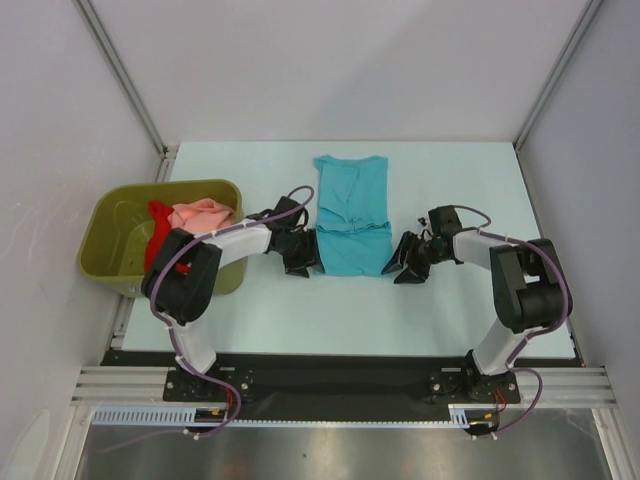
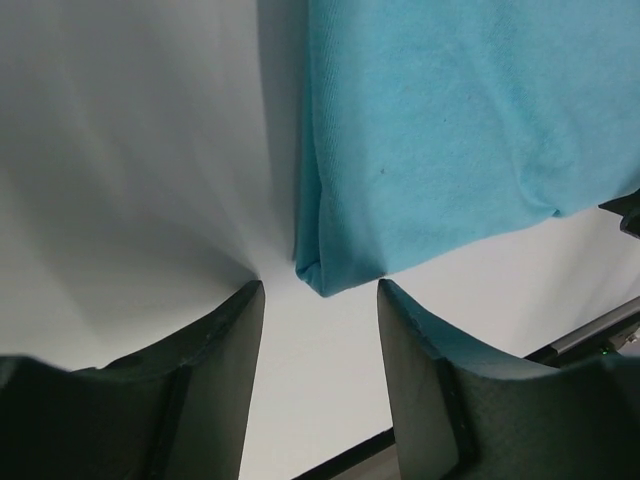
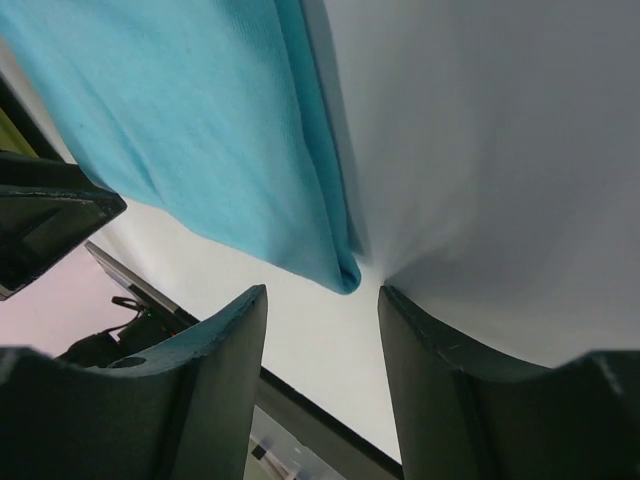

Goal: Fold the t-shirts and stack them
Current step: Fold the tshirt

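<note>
Desk (image 1: 450,180) centre holds the partly folded turquoise-blue t-shirt (image 1: 350,215). The left gripper (image 1: 300,266) is spread at its lower-left corner and the right gripper (image 1: 405,272) at its lower-right, neither pinching cloth. The salmon-pink t-shirt (image 1: 200,213) and red t-shirt (image 1: 158,216) sit in the olive tub (image 1: 100,238), frame left.

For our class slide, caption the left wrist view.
Open left fingers frame the near corner of the turquoise shirt on the table.

Left tool (image 1: 301,266) low, jaws spread, right tool (image 1: 404,273) low, jaws spread
</note>
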`<state>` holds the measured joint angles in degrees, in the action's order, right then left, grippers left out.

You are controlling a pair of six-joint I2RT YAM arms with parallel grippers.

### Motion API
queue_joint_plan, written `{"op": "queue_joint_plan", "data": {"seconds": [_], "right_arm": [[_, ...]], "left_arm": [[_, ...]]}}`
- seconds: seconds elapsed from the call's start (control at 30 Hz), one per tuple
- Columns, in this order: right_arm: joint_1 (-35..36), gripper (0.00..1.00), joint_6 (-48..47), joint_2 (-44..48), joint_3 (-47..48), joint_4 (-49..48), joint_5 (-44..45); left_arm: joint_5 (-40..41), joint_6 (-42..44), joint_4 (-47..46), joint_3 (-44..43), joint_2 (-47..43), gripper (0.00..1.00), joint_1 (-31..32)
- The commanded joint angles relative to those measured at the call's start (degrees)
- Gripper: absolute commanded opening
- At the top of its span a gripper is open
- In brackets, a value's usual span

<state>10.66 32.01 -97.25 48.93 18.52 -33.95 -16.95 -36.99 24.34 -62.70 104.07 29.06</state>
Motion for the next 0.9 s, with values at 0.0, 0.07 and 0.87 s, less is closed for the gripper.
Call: {"op": "queue_joint_plan", "data": {"seconds": [0.0, 0.07, 0.87], "right_arm": [[0.24, 0.54, 1.13, -1.8, 1.0, -2.97, 1.52], [0.24, 0.52, 1.3, -2.24, 1.17, -3.05, 1.79], [5.16, 0.0, -4.5, 3.99, -2.86, 6.61, 9.96]], "left_arm": [[-0.36, -1.06, -1.66, -0.06, 1.13, 0.54, -0.49], [-0.54, -1.24, -1.75, -0.32, 1.57, 0.52, -0.49], [1.39, -1.85, 0.45, 15.12, -6.5, 0.0, 2.04]]}}
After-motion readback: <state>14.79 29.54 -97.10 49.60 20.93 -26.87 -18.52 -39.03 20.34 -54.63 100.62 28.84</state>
